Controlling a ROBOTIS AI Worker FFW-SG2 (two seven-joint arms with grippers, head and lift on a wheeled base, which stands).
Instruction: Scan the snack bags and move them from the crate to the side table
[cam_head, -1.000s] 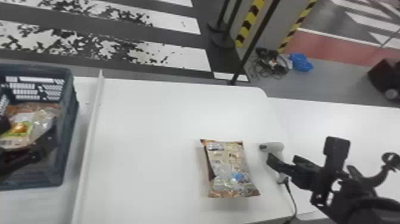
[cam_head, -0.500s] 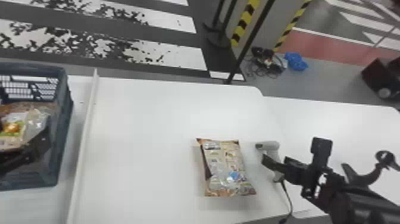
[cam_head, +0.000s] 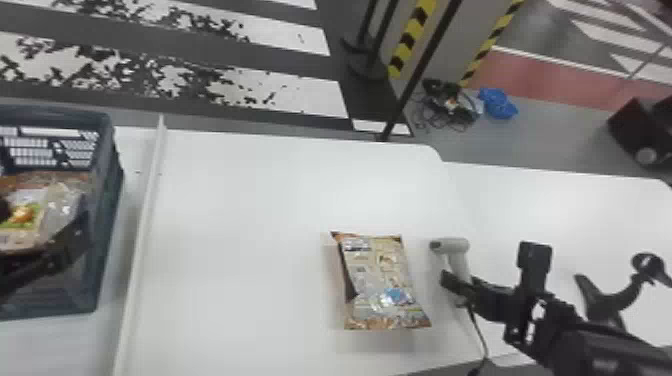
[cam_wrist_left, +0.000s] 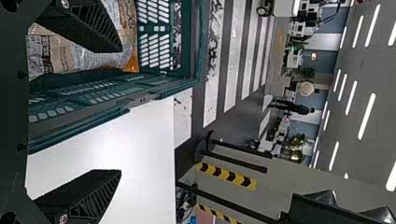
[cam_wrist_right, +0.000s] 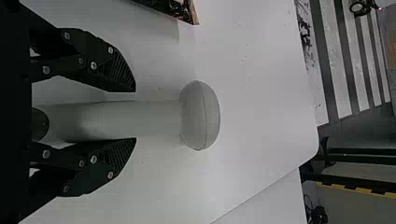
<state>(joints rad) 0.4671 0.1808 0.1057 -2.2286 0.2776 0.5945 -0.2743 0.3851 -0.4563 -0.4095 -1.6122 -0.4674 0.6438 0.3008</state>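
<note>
Loose snack bag on table, both claws apart, scanner handle between the right one's fingers.

Left gripper (cam_head: 45, 220) is at the dark blue-green slotted plastic crate (cam_head: 114, 155), fingers apart. Left wrist view: one finger over the bags inside, the other over white tabletop outside; crate side wall runs between their lines, so it's in the way. Crate holds shiny printed snack bags (cam_head: 22, 215), one with a green and orange picture.

Right gripper (cam_head: 454, 290), fingers apart, one on each side of the handle of a pale grey pistol-shaped scanner (cam_head: 454, 245). Can't tell if either finger touches it. Dark thin cable (cam_head: 479, 332) runs from the scanner to the table's near edge.

Brown and cream crinkly snack bag with a blue patch (cam_head: 382, 280) lies on the white table (cam_head: 250, 200), just beside the scanner, on its left. Long raised white strip (cam_head: 145, 225) stands between that bag and the crate. Another white tabletop (cam_head: 560, 200) adjoins on the right.

Beyond the tables: striped floor, black posts, yellow-black tape (cam_head: 412, 37), tangled black cables (cam_head: 450, 107), crumpled blue item (cam_head: 498, 103), all on floor side.
</note>
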